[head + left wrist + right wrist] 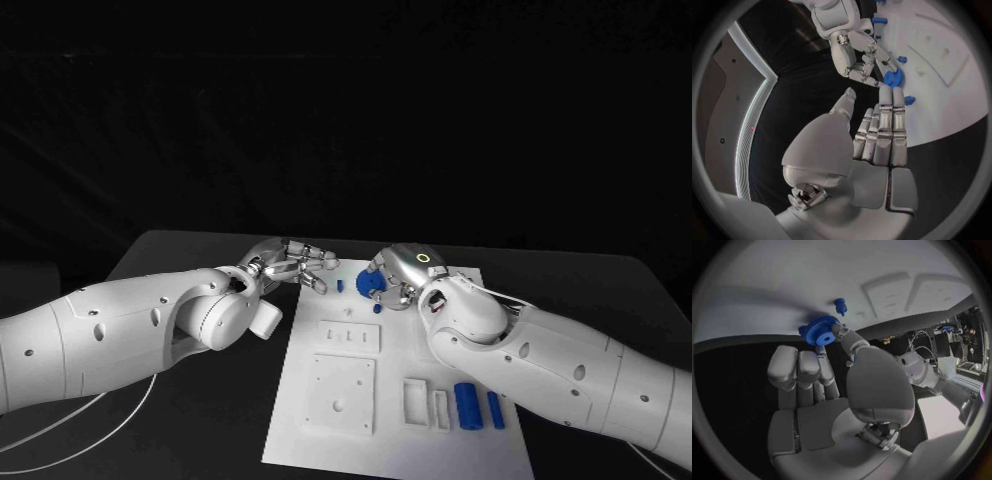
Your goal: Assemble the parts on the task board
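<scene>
In the lower middle of the head view the task board [335, 440] lies white on the black table [173, 260]. Nearest on it, toward the lower right of the frame, two blue cylinders [467, 405] lie beside pale slotted blocks [418, 400], untouched. A raised square plate [342, 390] sits to their left, with a smaller plate [351, 335] beyond it.

Farther up, at the board's far end, the right hand [392, 278] grips a blue gear [371, 285]. The right wrist view shows the gear [822, 332] pinched at its toothed rim between the thumb and a fingertip, the other fingers curled in toward the palm, and the gear low over the white surface. Just beyond it stands a small blue peg [840, 305], apart from the gear.

The left hand [289, 262] sits just past the board's upper left corner, near the right hand but not touching the gear; its fingers [882, 125] are extended together with nothing in them, so it is released.

The step in hand appears to be seating the gear at the far end of the board. The next move likely calls for centring the gear's bore over its post and pressing it straight down; whether it is already on a post cannot be told.
</scene>
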### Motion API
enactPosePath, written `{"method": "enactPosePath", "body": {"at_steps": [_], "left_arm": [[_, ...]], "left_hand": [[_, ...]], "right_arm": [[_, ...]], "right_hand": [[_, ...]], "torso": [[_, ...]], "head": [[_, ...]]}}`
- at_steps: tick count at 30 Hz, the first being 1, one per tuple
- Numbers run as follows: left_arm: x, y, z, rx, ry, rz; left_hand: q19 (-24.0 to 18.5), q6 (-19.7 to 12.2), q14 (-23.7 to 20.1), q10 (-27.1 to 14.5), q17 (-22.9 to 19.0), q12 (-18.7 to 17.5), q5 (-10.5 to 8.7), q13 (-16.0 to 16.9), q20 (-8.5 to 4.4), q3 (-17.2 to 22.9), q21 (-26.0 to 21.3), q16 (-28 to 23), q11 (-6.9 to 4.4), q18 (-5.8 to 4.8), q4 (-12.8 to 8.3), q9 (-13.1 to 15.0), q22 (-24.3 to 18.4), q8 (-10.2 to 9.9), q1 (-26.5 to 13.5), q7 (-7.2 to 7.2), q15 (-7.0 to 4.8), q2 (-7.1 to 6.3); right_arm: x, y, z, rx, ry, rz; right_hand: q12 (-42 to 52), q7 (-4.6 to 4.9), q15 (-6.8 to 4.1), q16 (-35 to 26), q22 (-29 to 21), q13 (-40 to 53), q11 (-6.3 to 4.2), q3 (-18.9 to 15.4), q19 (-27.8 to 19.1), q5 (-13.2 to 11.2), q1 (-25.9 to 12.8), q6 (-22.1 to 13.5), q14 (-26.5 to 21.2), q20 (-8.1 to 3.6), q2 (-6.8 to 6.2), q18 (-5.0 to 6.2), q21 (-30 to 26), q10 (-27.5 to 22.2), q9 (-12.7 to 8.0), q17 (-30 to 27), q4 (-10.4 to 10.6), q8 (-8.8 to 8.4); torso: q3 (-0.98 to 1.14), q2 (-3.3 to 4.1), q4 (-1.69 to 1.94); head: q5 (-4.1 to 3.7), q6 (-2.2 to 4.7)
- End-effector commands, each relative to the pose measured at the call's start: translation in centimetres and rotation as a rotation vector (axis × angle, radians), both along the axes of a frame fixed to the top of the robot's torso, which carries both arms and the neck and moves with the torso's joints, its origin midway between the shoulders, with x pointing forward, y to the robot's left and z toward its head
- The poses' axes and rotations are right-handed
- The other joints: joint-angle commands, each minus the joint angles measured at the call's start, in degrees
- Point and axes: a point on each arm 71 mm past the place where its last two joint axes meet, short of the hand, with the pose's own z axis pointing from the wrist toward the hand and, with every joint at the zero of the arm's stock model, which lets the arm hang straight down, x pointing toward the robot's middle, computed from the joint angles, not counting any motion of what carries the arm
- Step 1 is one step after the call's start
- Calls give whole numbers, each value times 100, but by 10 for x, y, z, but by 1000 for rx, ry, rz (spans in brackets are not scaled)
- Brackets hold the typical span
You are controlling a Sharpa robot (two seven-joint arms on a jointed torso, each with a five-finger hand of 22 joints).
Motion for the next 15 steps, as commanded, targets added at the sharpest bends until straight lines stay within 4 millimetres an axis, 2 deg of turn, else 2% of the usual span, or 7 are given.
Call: {"method": "enactPosePath", "body": {"at_steps": [1, 2, 4, 8, 15], "left_arm": [[0, -3, 1, -6, -7, -14], [0, -3, 1, -5, -8, -13], [0, -3, 2, -5, -8, -12], [-1, -4, 2, -6, -8, -14], [-1, -5, 2, -6, -8, -16]], "left_hand": [[-21, -51, -31, -49, -5, 21, -34, 8, -2, 30, 28, 0, 3, 70, -10, 0, -7, 6, -17, 3, -10, -47], [-21, -51, -31, -49, -5, 21, -34, 8, -2, 30, 28, 0, 3, 70, -10, 0, -7, 6, -17, 3, -10, -47], [-21, -51, -31, -49, -5, 21, -34, 8, -2, 30, 28, 0, 3, 70, -10, 0, -7, 6, -17, 3, -10, -47], [-24, -39, -30, -46, -4, 21, -33, 8, -3, 29, 37, 2, 3, 69, -13, 1, -11, 7, -19, 2, -11, -47], [-24, -39, -30, -46, -4, 21, -33, 8, -3, 29, 37, 2, 3, 69, -13, 1, -11, 7, -19, 2, -11, -47]], "right_arm": [[0, 1, -1, -10, -13, 8], [1, 2, -1, -10, -11, 9], [1, 2, -1, -9, -8, 9], [2, 4, -2, -9, -2, 11], [4, 3, -5, -15, 12, 7]], "right_hand": [[-10, 0, -18, -2, 289, 11, -10, 16, 376, -28, -5, 7, 10, -55, -23, 19, -1, 24, 6, -4, 25, 1], [-11, 1, -17, -5, 287, 10, -9, 12, 376, -26, -7, 4, 9, -55, -25, 19, -4, 23, 5, -7, 26, 0], [-18, 6, -17, -14, 280, 9, -8, -18, 376, -19, -5, -12, 5, -55, -24, 20, -7, 17, 6, -17, 35, 5], [-30, 3, -17, -23, 268, 0, -7, -45, 373, -27, -11, -6, 4, -54, -20, 22, -26, 8, 6, -27, 50, 1], [-35, 6, -15, -32, 255, 1, -5, -103, 373, -17, -6, -26, 5, -53, -13, 22, -32, 4, 4, -37, 82, 2]], "torso": [[2, -1, 7], [4, -2, -2], [5, -2, -11], [6, -2, -18], [3, -8, -9]], "head": [[52, 16], [86, 10], [98, 17], [73, 12], [64, -4]]}}
